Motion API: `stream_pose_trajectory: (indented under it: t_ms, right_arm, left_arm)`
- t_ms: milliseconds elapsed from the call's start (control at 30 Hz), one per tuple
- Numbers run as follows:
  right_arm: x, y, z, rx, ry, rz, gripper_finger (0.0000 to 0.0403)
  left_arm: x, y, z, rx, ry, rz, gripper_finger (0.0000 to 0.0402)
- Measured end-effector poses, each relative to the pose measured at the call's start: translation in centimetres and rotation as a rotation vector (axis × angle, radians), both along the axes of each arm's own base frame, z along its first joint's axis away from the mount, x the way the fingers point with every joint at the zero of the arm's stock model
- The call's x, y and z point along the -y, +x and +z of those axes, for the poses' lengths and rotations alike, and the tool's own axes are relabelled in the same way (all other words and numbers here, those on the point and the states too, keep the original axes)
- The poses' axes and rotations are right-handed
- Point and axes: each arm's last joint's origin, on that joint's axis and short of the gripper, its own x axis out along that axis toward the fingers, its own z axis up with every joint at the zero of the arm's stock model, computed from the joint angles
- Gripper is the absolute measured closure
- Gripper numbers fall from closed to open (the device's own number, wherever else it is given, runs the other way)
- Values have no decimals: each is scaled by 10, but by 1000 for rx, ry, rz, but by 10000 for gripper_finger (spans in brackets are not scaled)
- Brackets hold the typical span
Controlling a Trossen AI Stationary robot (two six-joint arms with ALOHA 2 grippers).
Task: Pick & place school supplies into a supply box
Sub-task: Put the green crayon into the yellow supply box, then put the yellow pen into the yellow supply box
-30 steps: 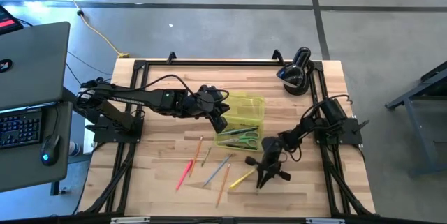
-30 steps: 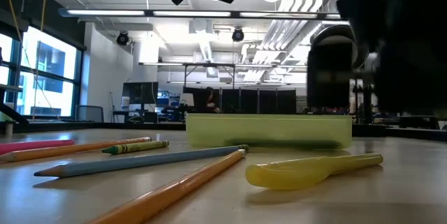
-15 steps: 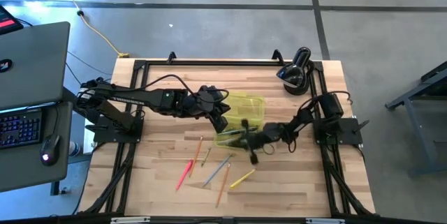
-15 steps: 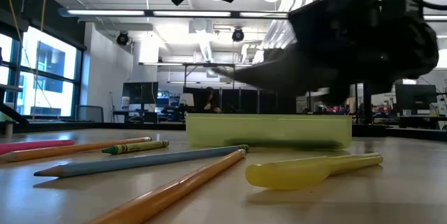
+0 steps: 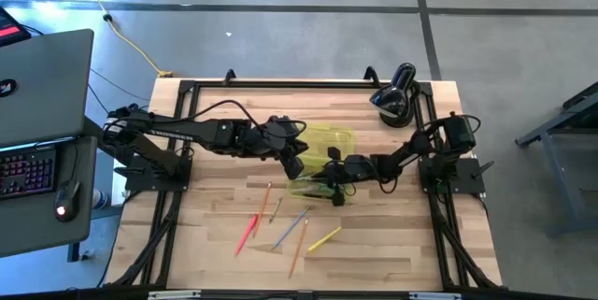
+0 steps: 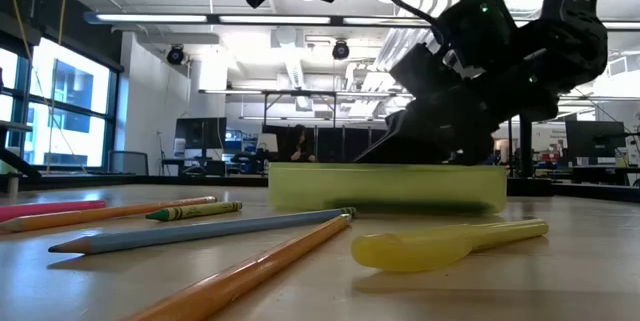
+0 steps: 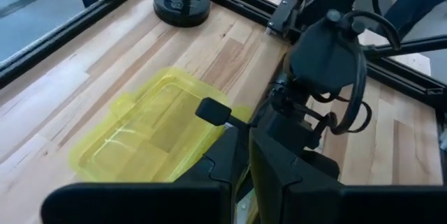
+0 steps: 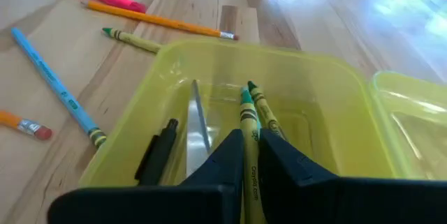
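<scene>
Moving right gripper (image 8: 250,155) over box (image 8: 335,91) from table, fingers narrow, holding green crayon (image 8: 249,147); left gripper (image 5: 295,163) fingers cannot tell

Even, cool daylight fills the high view, and the wooden counter (image 5: 215,244) shows only soft, short shadows under the arms. In the low view, bright ceiling strip lights (image 6: 280,19) and a window (image 6: 60,101) at the side glare white, so the arm above the box reads as a dark silhouette. There the nearest orange pencil (image 6: 240,276) is out of focus. In the right wrist view, a pale sheen lies on the far boards, and that arm's own fingers (image 8: 216,165) are blurred.
</scene>
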Motion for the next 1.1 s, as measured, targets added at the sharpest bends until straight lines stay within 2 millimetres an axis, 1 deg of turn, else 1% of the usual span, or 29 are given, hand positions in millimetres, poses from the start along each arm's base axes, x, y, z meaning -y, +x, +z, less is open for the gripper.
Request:
stream_pose_trajectory:
  t_ms: [167,367,500,600,667,733,800,867,967,1033,1100]
  right_arm:
    - [-3,1,3,37,-8,-1,363]
    - [-4,2,10,80,-13,-11,332]
    - [-7,1,27,141,2,30,314]
    - [-15,-2,46,205,46,145,310]
    - [-25,-5,58,235,115,222,311]
    - [-38,-10,66,245,172,299,315]
    - [-57,-16,68,232,160,378,319]
    - [-78,-23,64,203,81,434,320]
    - [-106,-34,52,165,-36,493,318]
    - [-120,-40,45,141,-51,540,314]
    - [-128,-44,41,124,-39,565,310]
  left_arm:
    - [0,0,0,2,2,3,334]
    - [0,0,0,2,3,2,334]
    - [0,0,0,1,5,2,334]
    - [0,0,0,1,4,1,334]
    - [0,0,0,0,4,1,334]
    - [0,0,0,0,4,1,334]
    - [0,0,0,0,4,1,334]
    - [0,0,0,0,5,2,334]
    - [0,0,0,1,7,6,334]
    - [0,0,0,2,7,6,334]
    - [0,0,0,3,7,7,334]
